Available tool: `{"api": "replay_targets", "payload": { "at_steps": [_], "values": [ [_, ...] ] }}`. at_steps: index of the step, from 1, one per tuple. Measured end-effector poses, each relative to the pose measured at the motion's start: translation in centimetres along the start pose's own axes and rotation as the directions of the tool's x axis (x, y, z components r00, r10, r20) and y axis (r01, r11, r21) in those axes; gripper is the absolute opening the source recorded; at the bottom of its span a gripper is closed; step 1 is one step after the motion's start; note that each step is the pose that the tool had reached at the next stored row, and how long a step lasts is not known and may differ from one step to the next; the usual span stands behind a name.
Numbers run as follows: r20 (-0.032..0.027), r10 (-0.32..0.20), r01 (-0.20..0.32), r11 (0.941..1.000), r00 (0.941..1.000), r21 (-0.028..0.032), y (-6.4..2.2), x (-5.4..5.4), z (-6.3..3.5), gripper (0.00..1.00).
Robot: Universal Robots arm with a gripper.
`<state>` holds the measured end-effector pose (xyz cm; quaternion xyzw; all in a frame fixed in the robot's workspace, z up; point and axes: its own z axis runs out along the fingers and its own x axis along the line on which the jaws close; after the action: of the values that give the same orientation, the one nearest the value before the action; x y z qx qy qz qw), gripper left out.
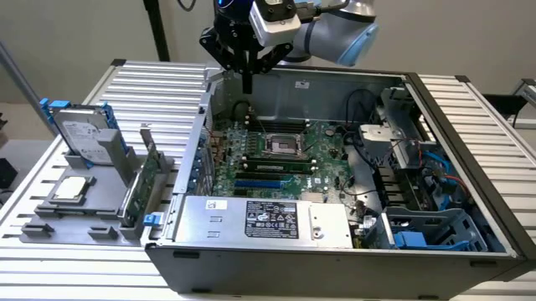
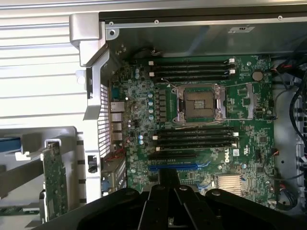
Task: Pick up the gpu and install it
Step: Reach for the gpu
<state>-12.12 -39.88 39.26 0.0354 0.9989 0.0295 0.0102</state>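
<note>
Your end effector (image 1: pixel 248 88) (image 2: pixel 169 176) hangs over the open computer case (image 1: pixel 335 266).
Its fingers (image 1: pixel 248 79) are pressed together and hold nothing. The gpu (image 1: pixel 140 185) (image 2: pixel 55 187) stands on its edge in the gray holder (image 1: pixel 84 216) on the worktop (image 1: pixel 75 263), just outside the case.

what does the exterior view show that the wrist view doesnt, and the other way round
Exterior view: the arm, the hard drive and processor chip in the grey holder, the power supply. Wrist view: the motherboard from straight above. Both: the gpu standing in that holder beside the case, the empty processor socket, the blue slot, and the gripper over the case.
</note>
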Motion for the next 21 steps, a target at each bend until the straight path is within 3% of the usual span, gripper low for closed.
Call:
{"api": "replay_targets", "payload": {
  "at_steps": [6, 13, 17, 21],
  "values": [
    [-0.0005, 0.0, 0.0, 1.0, 1.0, -0.0005, -0.14, 0.3, -0.02, 0.11],
    [-0.0004, 0.0, 0.0, 1.0, 1.0, 0.0024, -1.22, 2.5, -0.1, 0.11],
    [0.0001, 0.0, 0.0, 1.0, 1.0, 0.0088, -1.59, 4.3, -0.13, 0.11],
    [0.001, 0.0, 0.0, 0.9998, 1.0, 0.0201, -1.85, 6.1, -0.14, 0.11]
  ]
}}
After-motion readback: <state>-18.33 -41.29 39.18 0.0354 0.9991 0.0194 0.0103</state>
